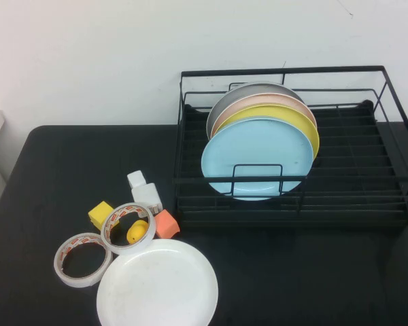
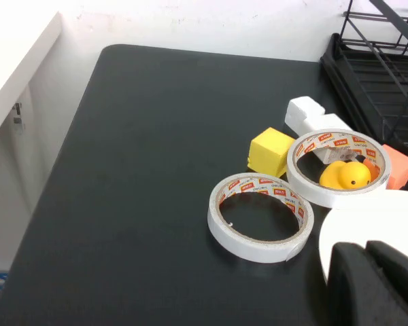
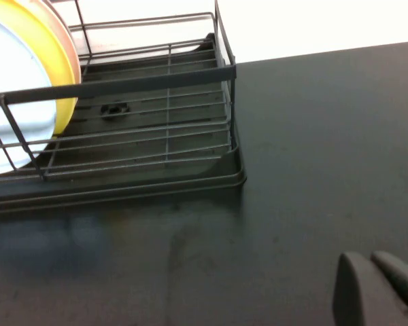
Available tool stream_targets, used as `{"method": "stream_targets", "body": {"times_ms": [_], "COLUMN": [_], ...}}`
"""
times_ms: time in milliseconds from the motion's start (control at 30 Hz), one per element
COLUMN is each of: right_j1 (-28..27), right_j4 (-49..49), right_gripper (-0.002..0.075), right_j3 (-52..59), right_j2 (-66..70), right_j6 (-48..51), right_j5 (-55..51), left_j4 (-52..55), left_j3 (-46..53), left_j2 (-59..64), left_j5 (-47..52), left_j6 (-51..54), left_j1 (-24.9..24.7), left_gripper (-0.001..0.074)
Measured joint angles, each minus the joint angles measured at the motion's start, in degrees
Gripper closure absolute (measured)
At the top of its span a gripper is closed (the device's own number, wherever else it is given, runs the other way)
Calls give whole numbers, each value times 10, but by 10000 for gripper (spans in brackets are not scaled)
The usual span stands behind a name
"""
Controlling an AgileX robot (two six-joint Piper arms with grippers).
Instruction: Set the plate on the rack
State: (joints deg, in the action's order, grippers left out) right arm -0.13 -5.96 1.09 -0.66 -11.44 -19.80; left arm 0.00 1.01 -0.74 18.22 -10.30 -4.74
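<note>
The white plate (image 1: 157,285) lies flat on the black table near the front edge, left of centre. Its rim also shows in the left wrist view (image 2: 367,221). The black wire rack (image 1: 387,129) stands at the back right and holds a light blue plate (image 1: 258,155), a yellow plate (image 1: 285,117) and others on edge. My left gripper (image 2: 368,255) is shut and empty, well above the table. My right gripper (image 3: 374,261) is shut and empty over bare table, in front of the rack's corner (image 3: 228,146). Neither arm shows in the high view.
Two tape rolls (image 1: 83,259) (image 1: 128,227) lie left of the plate, the second around a small yellow duck (image 1: 137,232). A yellow block (image 1: 100,214), an orange block (image 1: 166,224) and a white bottle (image 1: 144,192) sit close behind. A white shelf edge (image 2: 13,61) borders the table's left.
</note>
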Motion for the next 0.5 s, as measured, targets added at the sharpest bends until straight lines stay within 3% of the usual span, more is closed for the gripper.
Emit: {"method": "stream_targets", "body": {"times_ms": [500], "right_j1": [0], "right_j4": [1], "right_gripper": [728], "right_j3": [0], "right_j2": [0], "right_j6": [1], "right_j5": [0], "left_j4": [-83], "left_j3": [1], "left_j2": [0], "left_j5": [-21], "left_j6": [0], "left_j1": [0], "left_gripper": [738]}}
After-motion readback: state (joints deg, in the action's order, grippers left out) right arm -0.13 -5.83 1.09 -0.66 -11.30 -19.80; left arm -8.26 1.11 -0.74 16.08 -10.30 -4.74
